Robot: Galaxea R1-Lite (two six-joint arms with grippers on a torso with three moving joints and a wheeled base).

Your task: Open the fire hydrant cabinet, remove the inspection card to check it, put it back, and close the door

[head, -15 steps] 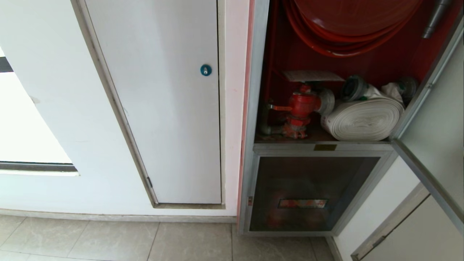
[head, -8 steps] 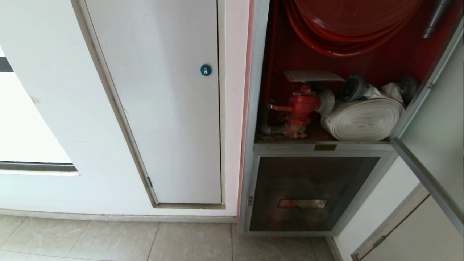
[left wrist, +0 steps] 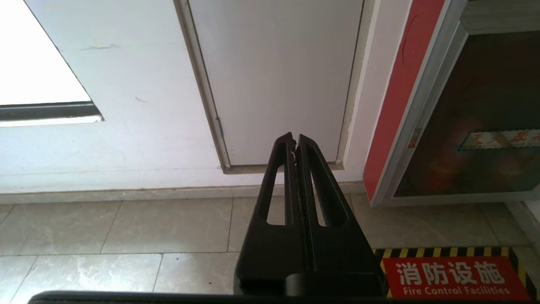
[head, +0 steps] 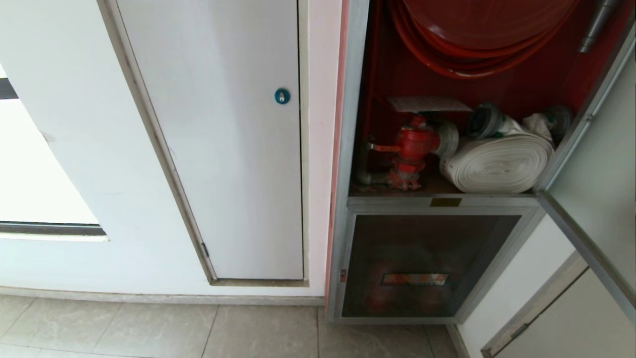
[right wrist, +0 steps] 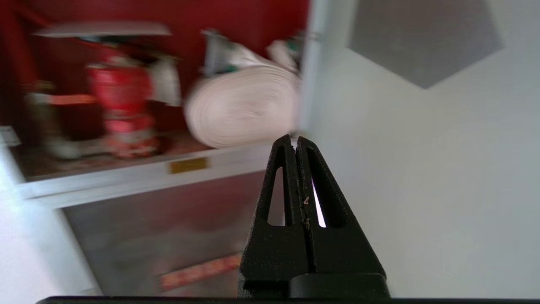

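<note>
My right gripper (right wrist: 297,142) is pressed shut with nothing between its tips, pointing toward the shelf edge of the fire hydrant cabinet (right wrist: 139,177), with the swung-out door (right wrist: 422,169) just off to my right side. My left gripper (left wrist: 294,140) is also closed and empty, parked low over the floor tiles (left wrist: 126,228) before the white panel door (left wrist: 274,76); I judge it plays no part here.

Nearest risk first: the door stands wide beside my fingertips. If I sweep sideways carelessly I could knock its frame and swing it into my own wrist.

Beyond the shelf lip, ahead and to my left, stands the red valve (head: 415,144), with the rolled white hose (head: 499,164) ahead of my tips. The inspection card (head: 428,104) lies flat on top of the valve, higher and farther in than my tips.

My worry: with the jaws shut I cannot take a thin sheet. I must spread them before arriving, or I will only push the card off the valve, likely down behind it. Coming in too low, I would strike the valve handle; too far right, I would snag the hose couplings (head: 489,121).
</note>
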